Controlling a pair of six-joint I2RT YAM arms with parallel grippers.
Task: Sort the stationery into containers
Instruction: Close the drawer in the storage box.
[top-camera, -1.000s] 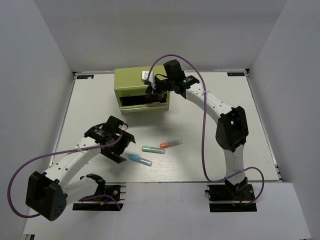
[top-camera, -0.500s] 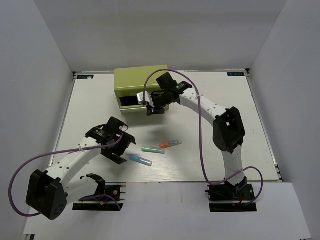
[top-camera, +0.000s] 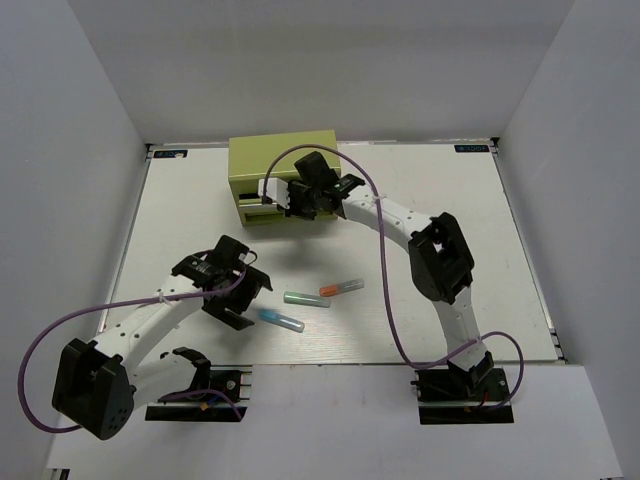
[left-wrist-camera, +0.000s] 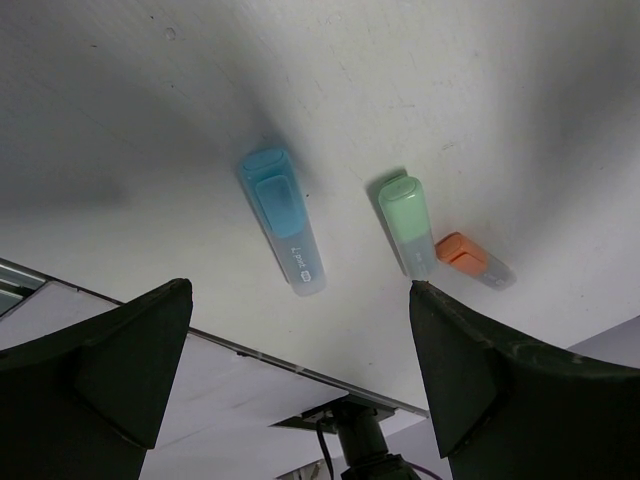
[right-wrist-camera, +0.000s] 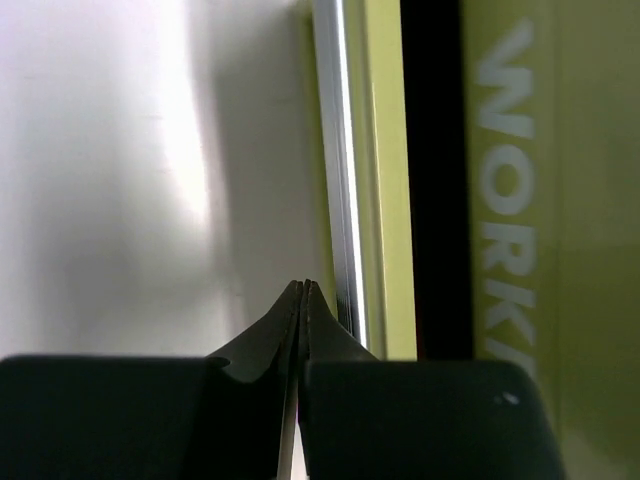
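The olive-green chest (top-camera: 280, 160) stands at the back of the table. My right gripper (top-camera: 272, 192) is shut and empty, low against the chest's front left. In the right wrist view its closed tips (right-wrist-camera: 303, 287) sit beside the chest's front (right-wrist-camera: 520, 200), which has pale lettering and a dark drawer gap. The blue marker (top-camera: 281, 320), green marker (top-camera: 306, 299) and orange marker (top-camera: 341, 288) lie on the table. My left gripper (top-camera: 240, 294) is open and empty just left of them. The left wrist view shows the blue (left-wrist-camera: 283, 220), green (left-wrist-camera: 410, 225) and orange (left-wrist-camera: 472, 260) markers. The red and dark pens are out of view.
White walls enclose the table on three sides. The right arm's purple cable (top-camera: 385, 290) loops over the table's middle. The near table edge (left-wrist-camera: 260, 352) shows just beyond the markers in the left wrist view.
My right gripper has moved down at the chest's front. The left gripper and the three markers have stayed in place.
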